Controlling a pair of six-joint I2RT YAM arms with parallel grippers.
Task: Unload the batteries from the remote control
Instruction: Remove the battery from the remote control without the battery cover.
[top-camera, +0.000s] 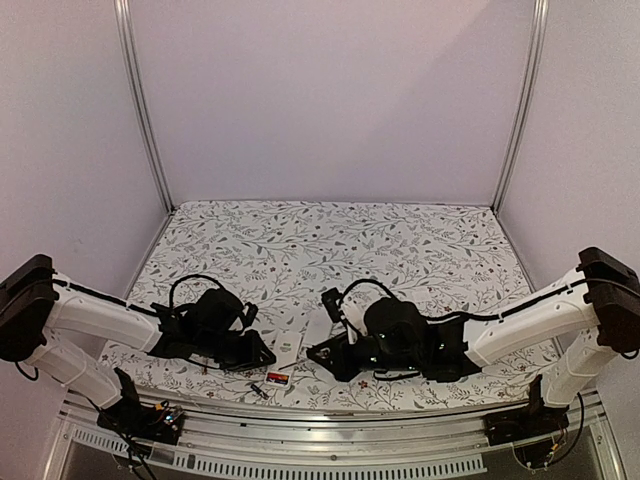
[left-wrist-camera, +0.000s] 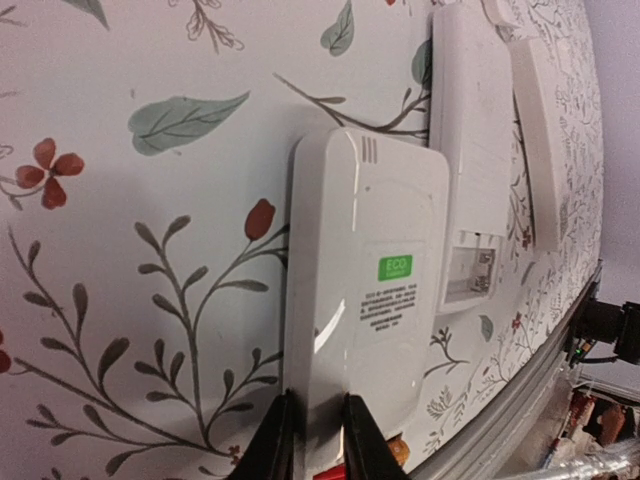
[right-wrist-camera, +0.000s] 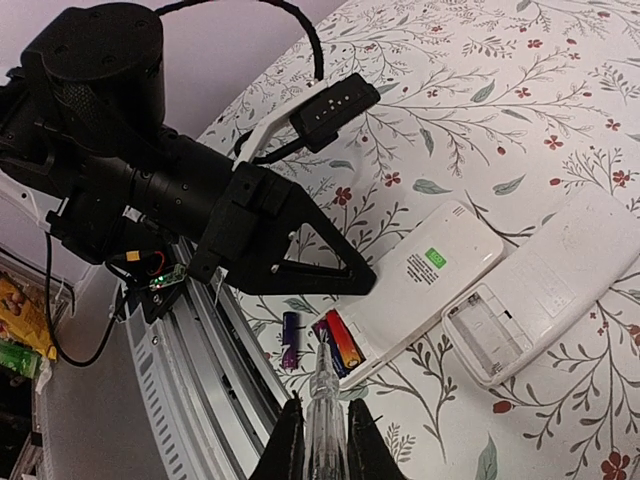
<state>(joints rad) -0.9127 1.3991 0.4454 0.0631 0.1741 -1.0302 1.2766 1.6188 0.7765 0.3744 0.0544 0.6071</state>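
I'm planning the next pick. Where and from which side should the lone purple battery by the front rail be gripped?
Grip the purple battery across its middle, coming straight down. It lies flat on the table, apart from the batteries at the end of the remote, so both long sides seem free.

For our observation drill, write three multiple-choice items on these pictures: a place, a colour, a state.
1. The loose battery lies: A beside the end of the stickered remote; B in a compartment; C at the far wall.
2. The sticker is: A blue; B green; C red.
3. The compartment of the second remote is: A shut; B open, empty; C open, full.
Answers: 1 A, it lies on the tablecloth there; 2 B, it shows green; 3 B, no cells inside.
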